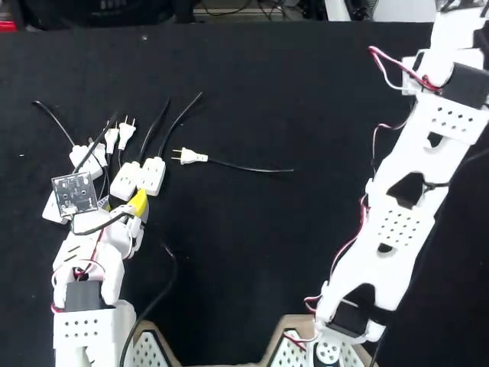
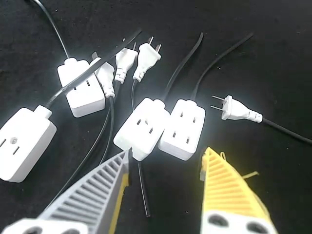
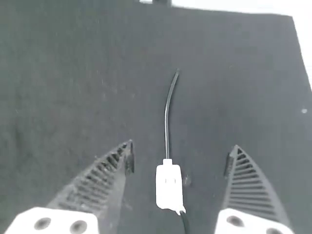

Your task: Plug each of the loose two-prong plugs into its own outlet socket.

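Note:
Two white outlet sockets [image 2: 146, 127] [image 2: 183, 127] lie side by side just ahead of my left gripper [image 2: 165, 156], which is open, one grey and one yellow finger on either side. A loose two-prong plug [image 2: 236, 109] lies apart beside them, also the plug [image 1: 191, 157] in the high view. Two more plugs [image 2: 146, 56] [image 2: 124, 61] lie farther off, prongs pointing away. My left gripper [image 1: 122, 205] sits at the near edge of the socket cluster. My right gripper [image 3: 183, 148] is open above a small white socket block [image 3: 168, 187] with a thin cord.
Two further white outlets [image 2: 80, 87] [image 2: 22, 141] lie beside the cluster, with black cords crossing over them. The loose plug's cord [image 1: 252, 167] runs toward the table's middle. The right arm [image 1: 405, 199] stretches along the right side of the black cloth.

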Controlling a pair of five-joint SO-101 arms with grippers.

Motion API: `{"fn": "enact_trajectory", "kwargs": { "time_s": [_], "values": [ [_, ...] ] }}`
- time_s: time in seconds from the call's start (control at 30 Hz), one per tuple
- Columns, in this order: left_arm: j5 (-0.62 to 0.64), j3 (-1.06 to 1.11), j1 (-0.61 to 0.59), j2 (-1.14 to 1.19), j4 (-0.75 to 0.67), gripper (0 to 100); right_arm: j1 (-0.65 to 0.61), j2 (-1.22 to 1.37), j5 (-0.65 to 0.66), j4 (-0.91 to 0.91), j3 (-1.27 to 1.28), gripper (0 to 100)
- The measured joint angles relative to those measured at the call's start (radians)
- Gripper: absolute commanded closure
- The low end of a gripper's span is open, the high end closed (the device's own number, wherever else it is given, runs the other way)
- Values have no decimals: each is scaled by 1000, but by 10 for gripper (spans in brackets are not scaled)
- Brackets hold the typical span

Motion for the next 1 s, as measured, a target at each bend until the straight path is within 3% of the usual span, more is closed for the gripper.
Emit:
{"fn": "enact_trajectory", "kwargs": {
  "time_s": [0.17,0.3,0.57,1.0],
  "values": [
    [0,0,0,0,0,755,-55,-141,-58,0,28,720],
    [0,0,0,0,0,755,-104,-347,-103,0,204,718],
    [0,0,0,0,0,755,-230,-795,-104,-6,852,719],
    [0,0,0,0,0,755,-595,-1066,-110,-130,1792,719]
  ]
}}
